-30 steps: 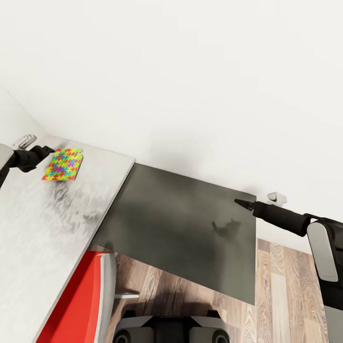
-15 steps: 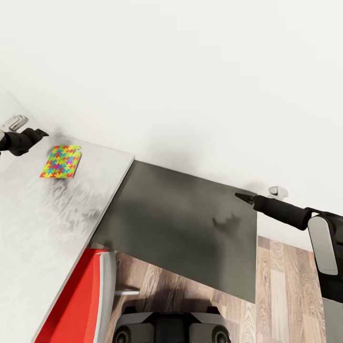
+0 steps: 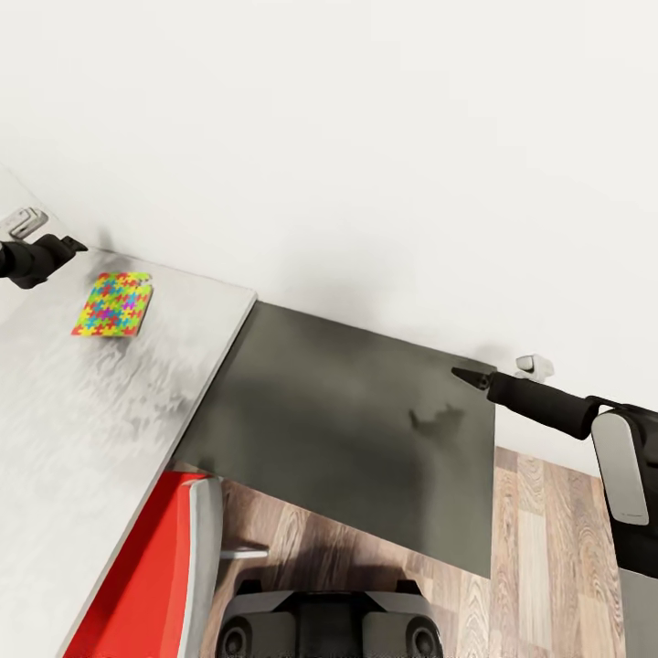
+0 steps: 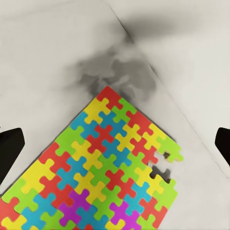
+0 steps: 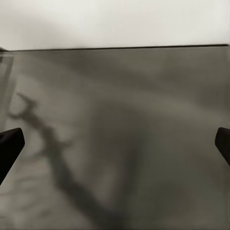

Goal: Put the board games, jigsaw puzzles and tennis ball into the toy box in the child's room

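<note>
From the head camera I see the table (image 3: 110,420) as two flat slabs meeting at a seam: a pale grey top with a faint mottled sheen on the left and a matte dark grey wing (image 3: 347,429) on the right, both butting against a plain white wall (image 3: 366,137). Below the edge there is wood-plank floor (image 3: 539,548) and a glossy red chair (image 3: 155,585) with a white rim.

One jigsaw puzzle (image 3: 113,304) lies flat on the pale top at the far left, near the wall. It is a thin squarish slab of interlocking red, yellow, green, blue and purple pieces. My left wrist camera shows the jigsaw puzzle (image 4: 100,172) far closer: a small notch of missing pieces at one corner, which the head camera is too distant to resolve.

My left gripper (image 3: 71,244) hangs just beyond the puzzle on its wall side, not touching it; in the wrist picture its dark finger tips (image 4: 10,151) sit wide apart at both edges, holding nothing.

My right gripper (image 3: 464,376) hovers over the far right corner of the dark wing. Its wrist camera shows the fingers (image 5: 9,146) spread at the frame edges, with an arm shadow across the smooth dark surface.
</note>
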Available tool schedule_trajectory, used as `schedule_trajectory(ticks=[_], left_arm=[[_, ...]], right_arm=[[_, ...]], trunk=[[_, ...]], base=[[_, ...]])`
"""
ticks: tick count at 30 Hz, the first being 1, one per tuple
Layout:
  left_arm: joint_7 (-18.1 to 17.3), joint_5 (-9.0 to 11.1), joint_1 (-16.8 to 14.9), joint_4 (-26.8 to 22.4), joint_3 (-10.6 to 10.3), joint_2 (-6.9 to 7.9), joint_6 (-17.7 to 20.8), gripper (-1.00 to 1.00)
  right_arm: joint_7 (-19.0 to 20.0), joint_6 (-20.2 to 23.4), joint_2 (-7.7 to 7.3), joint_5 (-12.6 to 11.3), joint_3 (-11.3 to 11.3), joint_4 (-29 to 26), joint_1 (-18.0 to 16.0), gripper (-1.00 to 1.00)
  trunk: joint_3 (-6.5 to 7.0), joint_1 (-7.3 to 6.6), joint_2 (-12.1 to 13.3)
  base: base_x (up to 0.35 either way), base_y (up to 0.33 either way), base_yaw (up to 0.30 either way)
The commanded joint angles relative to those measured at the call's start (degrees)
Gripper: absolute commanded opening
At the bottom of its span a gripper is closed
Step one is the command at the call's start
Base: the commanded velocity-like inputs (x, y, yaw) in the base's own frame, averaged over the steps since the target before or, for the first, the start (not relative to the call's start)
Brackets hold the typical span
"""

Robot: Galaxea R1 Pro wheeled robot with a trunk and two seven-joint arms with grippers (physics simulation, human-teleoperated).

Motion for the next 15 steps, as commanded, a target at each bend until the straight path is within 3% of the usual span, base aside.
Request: schedule_trajectory(ticks=[1,9,12,15], left_arm=[[0.5,0.6,0.0,-0.1,-0.4,0.07,0.1,1.00],[0.5,0.3,0.1,0.0,-0.5,0.11,-0.3,1.00],[0.5,0.1,0.4,0.1,-0.5,0.10,-0.4,1.00],[0.5,0.1,0.6,0.2,-0.5,0.12,-0.5,1.00]], right_arm=[[0.6,0.2,0.00,0.5,-0.1,0.0,0.0,1.00],[0.9,0.2,-0.72,0.0,-0.1,-0.1,-0.7,1.00],[3.5,0.2,-2.69,-2.5,0.1,0.0,-1.7,1.00],[5.0,0.2,-3.59,-4.0,0.3,0.0,-2.0,1.00]], trunk=[[-0.17,0.03,-0.1],[-0.90,0.03,-0.1],[-1.18,0.03,-0.1],[-1.46,0.03,-0.1]], base=[[0.000,0.000,0.000],[0.000,0.000,0.008],[0.000,0.000,0.037],[0.000,0.000,0.046]])
